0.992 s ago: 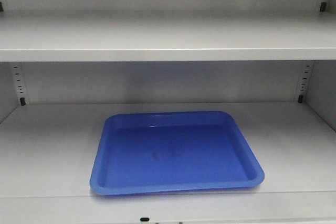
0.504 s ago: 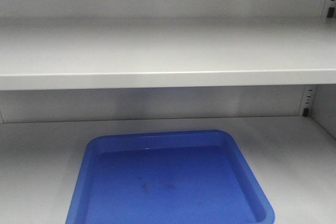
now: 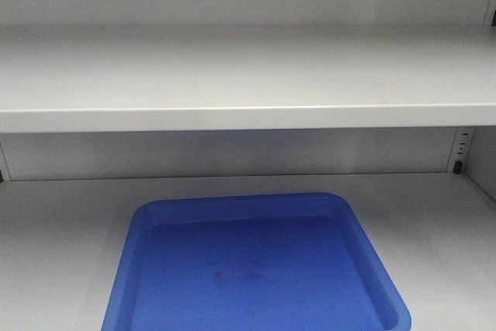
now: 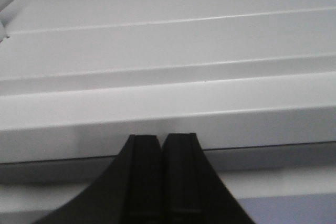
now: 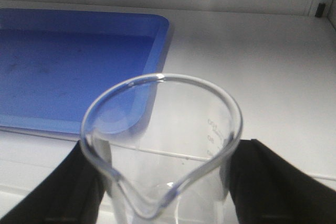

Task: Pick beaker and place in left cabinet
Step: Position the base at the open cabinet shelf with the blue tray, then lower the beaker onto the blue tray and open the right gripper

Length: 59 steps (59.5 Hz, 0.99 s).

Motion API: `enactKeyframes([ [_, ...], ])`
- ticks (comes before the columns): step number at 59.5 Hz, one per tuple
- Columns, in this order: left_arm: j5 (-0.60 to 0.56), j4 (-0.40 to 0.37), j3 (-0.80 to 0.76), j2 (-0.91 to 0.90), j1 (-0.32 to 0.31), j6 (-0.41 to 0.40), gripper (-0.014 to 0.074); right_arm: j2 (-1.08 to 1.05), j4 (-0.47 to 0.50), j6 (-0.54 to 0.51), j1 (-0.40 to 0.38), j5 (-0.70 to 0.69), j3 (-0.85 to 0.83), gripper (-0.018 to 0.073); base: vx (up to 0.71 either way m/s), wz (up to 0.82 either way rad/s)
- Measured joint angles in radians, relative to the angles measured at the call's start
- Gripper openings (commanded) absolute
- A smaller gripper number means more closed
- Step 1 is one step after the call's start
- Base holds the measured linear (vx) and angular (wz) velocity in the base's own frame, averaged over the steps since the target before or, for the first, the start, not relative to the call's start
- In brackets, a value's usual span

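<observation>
In the right wrist view my right gripper is shut on the clear beaker. Its black fingers press both sides and the spout points toward the camera. The beaker is held just before the front edge of the light grey cabinet's lower shelf, right of the blue tray. In the left wrist view my left gripper is shut and empty, facing the front edge of a cabinet shelf. The front view shows the cabinet shelves and the tray; neither gripper nor the beaker shows there.
The blue tray lies on the lower shelf, left of centre in the right wrist view. Bare shelf surface lies right of it. A slotted rail runs up the back right corner. The upper shelf overhangs the lower one.
The front view has moved closer to the cabinet; the tray now fills the bottom and is cut off by the frame. Over the last half second it shifted only slightly.
</observation>
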Motion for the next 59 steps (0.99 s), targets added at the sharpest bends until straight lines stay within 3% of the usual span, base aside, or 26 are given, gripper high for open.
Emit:
enactKeyframes([
  [27, 0.0, 0.0, 0.0, 0.0, 0.0, 0.0, 0.0004, 0.004, -0.009, 0.0, 0.0, -0.021, 0.0, -0.0003, 0.0, 0.0],
  [43, 0.0, 0.0, 0.0, 0.0, 0.0, 0.0, 0.0004, 0.146, -0.037, 0.0, 0.0, -0.277, -0.004, -0.0003, 0.0, 0.0],
  [59, 0.0, 0.0, 0.0, 0.0, 0.0, 0.0, 0.0004, 0.505, -0.046, 0.0, 0.0, -0.52, -0.139, -0.0003, 0.0, 0.0],
])
